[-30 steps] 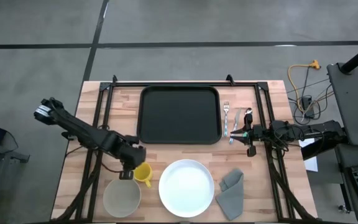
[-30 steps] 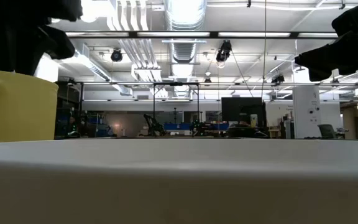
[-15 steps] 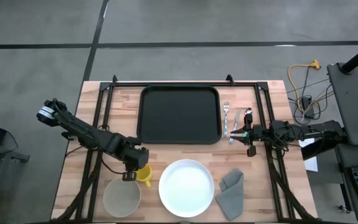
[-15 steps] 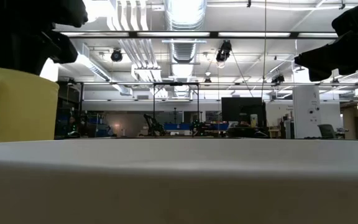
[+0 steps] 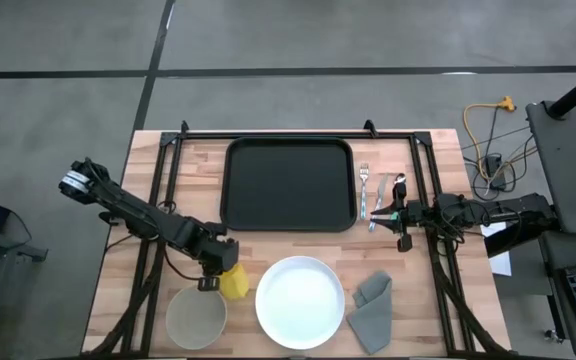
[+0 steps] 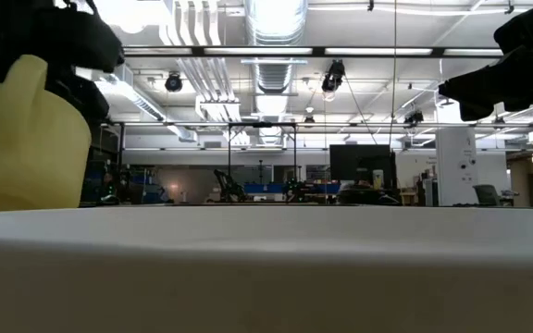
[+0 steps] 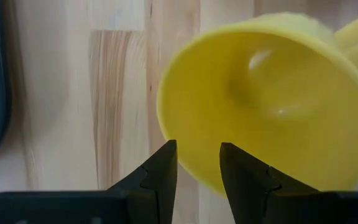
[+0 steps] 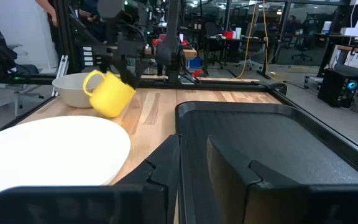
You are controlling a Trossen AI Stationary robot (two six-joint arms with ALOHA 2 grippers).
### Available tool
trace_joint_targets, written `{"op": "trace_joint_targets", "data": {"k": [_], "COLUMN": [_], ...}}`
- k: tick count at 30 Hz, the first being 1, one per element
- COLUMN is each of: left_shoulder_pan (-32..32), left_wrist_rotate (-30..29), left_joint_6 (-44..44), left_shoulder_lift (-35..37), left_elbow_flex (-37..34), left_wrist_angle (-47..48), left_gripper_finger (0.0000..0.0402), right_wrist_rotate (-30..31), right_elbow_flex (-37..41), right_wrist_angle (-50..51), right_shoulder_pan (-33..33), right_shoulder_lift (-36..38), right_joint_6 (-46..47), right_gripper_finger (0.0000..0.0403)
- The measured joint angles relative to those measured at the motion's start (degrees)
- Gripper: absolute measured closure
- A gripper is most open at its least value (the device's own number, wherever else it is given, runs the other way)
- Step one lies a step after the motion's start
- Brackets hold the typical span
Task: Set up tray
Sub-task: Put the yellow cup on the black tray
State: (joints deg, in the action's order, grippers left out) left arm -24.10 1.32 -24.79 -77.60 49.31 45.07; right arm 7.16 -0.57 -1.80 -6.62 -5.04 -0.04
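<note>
The black tray (image 5: 290, 185) lies at the table's far middle. A yellow mug (image 5: 233, 283) stands tilted between the grey bowl (image 5: 196, 318) and the white plate (image 5: 300, 302), its mouth turned toward my left gripper (image 5: 208, 272). That gripper comes down on the mug's rim and is still part open; the wrist view shows the mug (image 7: 272, 99) from its open mouth. My right gripper (image 5: 394, 213) waits level at the table's right, next to the cutlery, its fingers (image 8: 166, 168) a narrow gap apart with nothing between them. My left gripper has the mug's rim (image 7: 194, 177) between its two fingers, one finger inside the mug and one outside. The fingers come from above, slanting down. The mug (image 8: 110, 93) sits tilted under the gripper, handle uppermost; whether its base touches the table I cannot tell.
A fork (image 5: 364, 190) and more cutlery (image 5: 398, 186) lie right of the tray. A folded grey napkin (image 5: 372, 310) lies at the near right. Black frame rails (image 5: 158, 200) run along the table's left, right and far sides.
My left gripper has come down onto the mug. The mug, upright a second ago, has tipped over at a slant, its handle now uppermost. The gap between the fingers has stayed the same.
</note>
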Motion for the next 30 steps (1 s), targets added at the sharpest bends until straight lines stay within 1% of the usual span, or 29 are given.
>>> {"op": "trace_joint_targets", "data": {"k": [3,5,7,9,10,14,18,23,30], "left_shoulder_pan": [0.0,0.1,0.1,0.1,0.1,0.1,1.2,3.9,9.5], "left_wrist_rotate": [0.0,0.0,0.0,0.0,0.0,0.1,1.1,1.9,2.0], "left_joint_6": [-0.9,-1.1,-1.1,-1.1,-1.1,-0.6,1.7,5.3,10.4], "left_shoulder_lift": [0.0,0.0,0.0,0.0,0.0,0.0,0.0,0.0,0.0], "left_elbow_flex": [-1.1,-1.5,-1.6,-1.6,-1.5,-0.4,1.3,3.9,7.1], "left_wrist_angle": [-0.4,-0.6,-0.6,-0.6,-0.5,-0.6,-0.3,0.7,5.5], "left_gripper_finger": [0.0301,0.0313,0.0342,0.0381,0.0391,0.0400,0.0401,0.0401,0.0401], "right_wrist_rotate": [0.0,0.0,0.0,0.0,0.0,0.0,0.0,0.0,0.0], "right_elbow_flex": [0.0,0.0,0.0,0.0,0.0,0.0,0.0,0.0,0.0], "right_wrist_angle": [0.0,0.0,0.0,0.0,0.0,0.0,0.0,0.0,0.0], "right_shoulder_pan": [0.0,0.0,0.0,0.0,0.0,0.0,0.0,0.0,0.0], "right_shoulder_lift": [0.0,0.0,0.0,0.0,0.0,0.0,0.0,0.0,0.0], "right_joint_6": [0.0,0.0,0.0,0.0,0.0,0.0,0.0,0.0,0.0], "right_gripper_finger": [0.0323,0.0324,0.0326,0.0329,0.0330,0.0335,0.0332,0.0325,0.0327]}}
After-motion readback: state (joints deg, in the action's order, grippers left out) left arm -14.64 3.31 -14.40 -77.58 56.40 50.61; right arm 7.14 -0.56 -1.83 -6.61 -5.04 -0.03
